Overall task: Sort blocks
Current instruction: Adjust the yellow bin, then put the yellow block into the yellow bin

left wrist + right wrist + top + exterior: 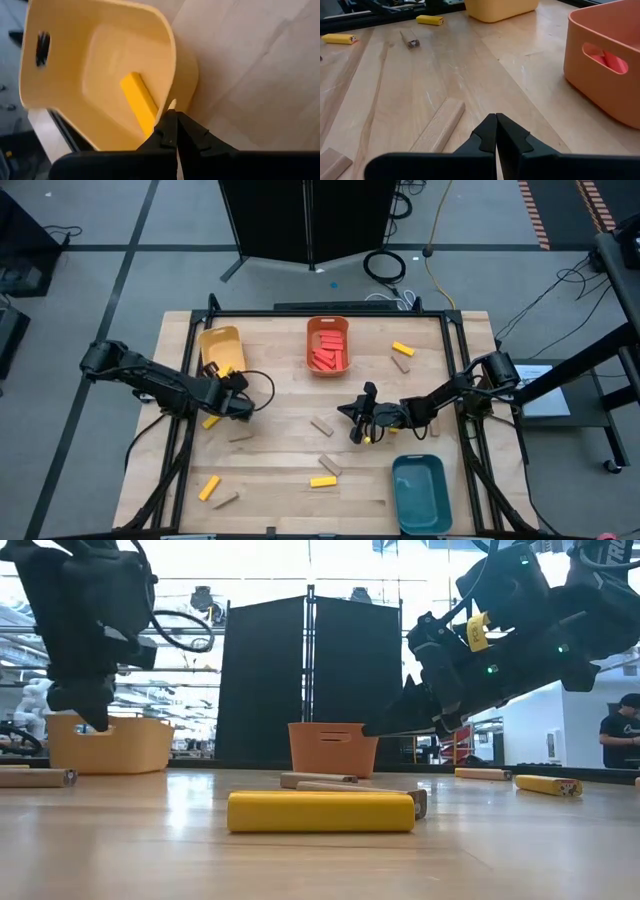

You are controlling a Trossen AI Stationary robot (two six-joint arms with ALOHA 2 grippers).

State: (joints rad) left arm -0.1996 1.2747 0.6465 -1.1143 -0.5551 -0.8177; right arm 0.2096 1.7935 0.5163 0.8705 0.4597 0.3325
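Red, yellow and tan blocks lie about the table. Several red ones lie in the orange bin [328, 345], and one yellow block [140, 102] lies in the yellow bin [222, 348]. My left gripper [236, 385] is shut and hovers by the yellow bin's near rim [172, 122]. My right gripper [345, 410] is shut at mid-table, above the wood, just beside a tan block [437, 127] that lies flat. In the low view its fingers [372, 728] point toward the orange bin [333, 748]. A yellow block [368, 438] lies under the right wrist.
Loose blocks lie flat on the table: yellow ones [402, 348] [323, 481] [208, 487] [211, 421] and tan ones [402, 364] [330, 465] [226, 500] [240, 437]. A teal bin [420, 492] stands at the near right. A black frame rails the table's edges.
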